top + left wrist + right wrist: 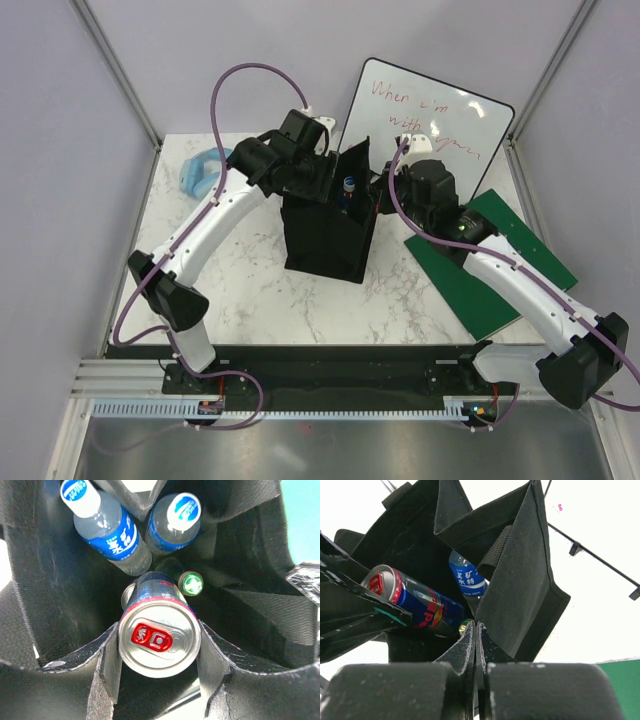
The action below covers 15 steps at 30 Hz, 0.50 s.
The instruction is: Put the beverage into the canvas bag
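Observation:
The black canvas bag (pixel 320 240) stands open mid-table. My left gripper (pixel 159 652) is shut on a blue and silver beverage can (pixel 159 640) with a red tab and holds it inside the bag's mouth. The can also shows in the right wrist view (pixel 415 602), tilted. Below it in the bag (pixel 60 590) are two water bottles (pixel 112 530) (pixel 175 522) and a green-capped bottle (pixel 191 583). My right gripper (pixel 476 627) is shut at the bag's right rim (pixel 520 580), apparently pinching the fabric; it also shows in the top view (pixel 382 190).
A whiteboard (pixel 430 110) with red writing leans at the back. A green board (pixel 490 270) lies right of the bag under my right arm. A light blue object (pixel 200 170) lies at the back left.

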### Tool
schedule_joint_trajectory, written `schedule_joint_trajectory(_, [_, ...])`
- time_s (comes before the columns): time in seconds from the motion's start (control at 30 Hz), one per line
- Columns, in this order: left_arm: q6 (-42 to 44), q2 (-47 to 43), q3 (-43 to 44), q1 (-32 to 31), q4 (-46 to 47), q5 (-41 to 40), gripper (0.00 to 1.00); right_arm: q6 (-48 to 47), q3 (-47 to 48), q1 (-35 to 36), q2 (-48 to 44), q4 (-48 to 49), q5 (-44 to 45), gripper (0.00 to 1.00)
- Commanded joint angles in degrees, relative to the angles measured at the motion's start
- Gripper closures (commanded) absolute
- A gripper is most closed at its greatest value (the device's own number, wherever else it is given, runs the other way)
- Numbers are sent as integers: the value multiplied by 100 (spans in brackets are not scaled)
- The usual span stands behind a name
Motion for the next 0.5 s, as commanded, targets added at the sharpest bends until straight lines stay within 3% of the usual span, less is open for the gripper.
schedule_joint_trajectory(0.0, [-86, -117, -152, -17, 91, 115, 98, 6, -5, 39, -89, 222, -22, 100])
schedule_joint_trajectory(0.47, [2, 59, -443, -17, -14, -25, 98, 24, -66, 30, -80, 319, -40, 100])
